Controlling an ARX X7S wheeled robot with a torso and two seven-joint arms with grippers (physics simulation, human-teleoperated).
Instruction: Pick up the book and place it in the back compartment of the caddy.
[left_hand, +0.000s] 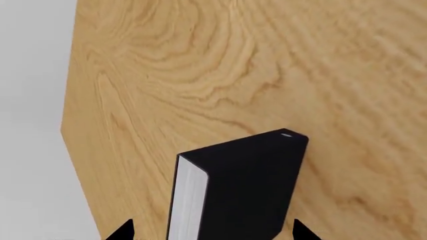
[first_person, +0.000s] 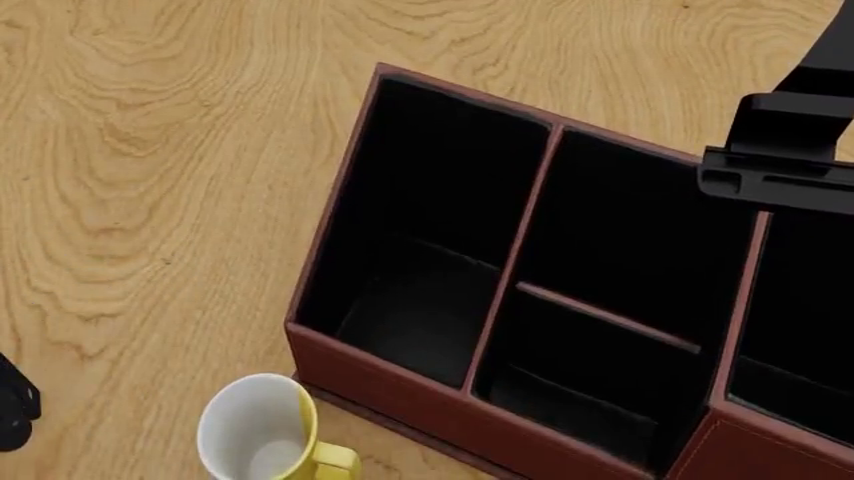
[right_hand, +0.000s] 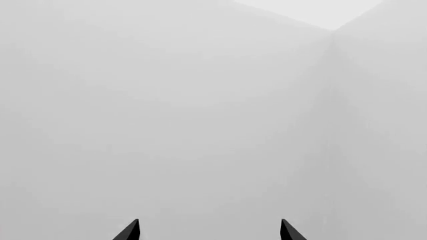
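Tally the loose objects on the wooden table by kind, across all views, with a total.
book: 1
caddy: 1
mug: 1
Total: 3

Black book (left_hand: 247, 190) with white page edge, red-brown caddy (first_person: 441, 395) lined black, white-and-yellow mug (first_person: 267, 435), light wood-grain table (first_person: 160, 150)
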